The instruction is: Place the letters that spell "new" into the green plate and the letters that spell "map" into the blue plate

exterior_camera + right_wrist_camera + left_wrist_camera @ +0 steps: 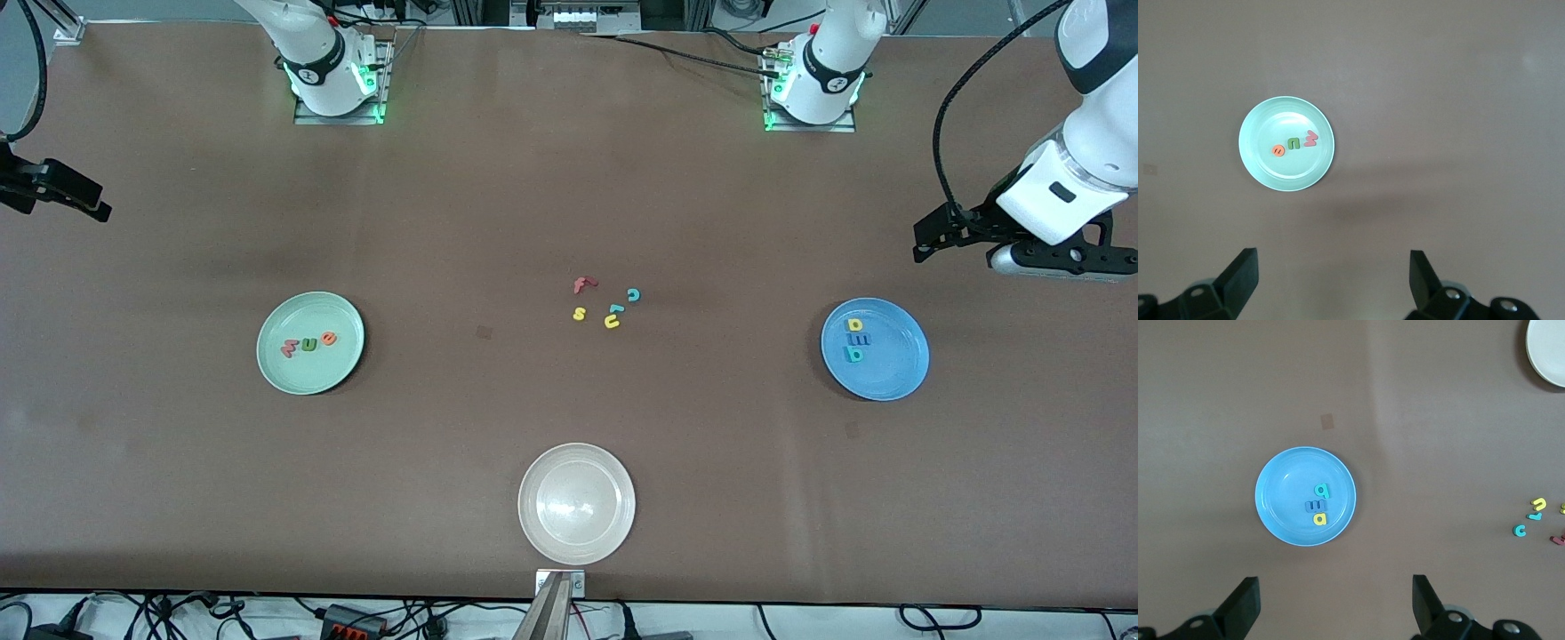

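Brown table point(498, 222) is occupied by 3 plates: green plate point(277, 366), blue plate point(898, 373), beige-white plate point(576, 544); 5 loose letters point(606, 302) are clustered mid-table.

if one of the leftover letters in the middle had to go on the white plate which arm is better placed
Neither clearly. The left gripper hangs open by the blue plate, the right gripper open at the table's other end; the loose letters and white plate lie about midway. The left looks marginally closer.

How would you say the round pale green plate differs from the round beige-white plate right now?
The round pale green plate holds three foam letters; the round beige-white plate holds none. The green plate lies toward the right arm's end of the table, the beige-white one nearer the front camera. Both are round with raised rims.
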Action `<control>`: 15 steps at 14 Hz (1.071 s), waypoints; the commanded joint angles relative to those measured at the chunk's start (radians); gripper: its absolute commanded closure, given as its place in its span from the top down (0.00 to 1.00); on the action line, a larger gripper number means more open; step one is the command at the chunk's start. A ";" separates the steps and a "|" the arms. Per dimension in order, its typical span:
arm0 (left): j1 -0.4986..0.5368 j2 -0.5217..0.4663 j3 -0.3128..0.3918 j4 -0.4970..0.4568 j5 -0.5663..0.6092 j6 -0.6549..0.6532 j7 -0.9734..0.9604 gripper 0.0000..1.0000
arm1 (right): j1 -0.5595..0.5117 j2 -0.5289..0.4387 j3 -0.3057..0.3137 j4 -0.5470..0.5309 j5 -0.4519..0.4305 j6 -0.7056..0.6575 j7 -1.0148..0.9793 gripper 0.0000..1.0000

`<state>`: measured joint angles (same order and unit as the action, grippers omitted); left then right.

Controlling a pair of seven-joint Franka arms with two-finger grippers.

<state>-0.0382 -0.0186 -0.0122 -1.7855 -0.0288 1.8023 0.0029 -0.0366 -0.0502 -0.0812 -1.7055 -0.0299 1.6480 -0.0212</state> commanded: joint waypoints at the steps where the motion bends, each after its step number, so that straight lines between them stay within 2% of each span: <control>1: -0.006 0.014 -0.002 0.032 -0.003 -0.014 -0.012 1.00 | -0.014 -0.022 0.017 -0.020 -0.007 -0.004 -0.017 1.00; 15: -0.009 0.023 -0.002 0.043 -0.003 -0.014 -0.014 1.00 | -0.016 -0.013 0.017 -0.020 -0.007 0.006 -0.019 1.00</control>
<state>-0.0404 -0.0064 -0.0149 -1.7694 -0.0288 1.8023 0.0028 -0.0367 -0.0492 -0.0792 -1.7113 -0.0299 1.6474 -0.0221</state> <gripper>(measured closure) 0.000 0.000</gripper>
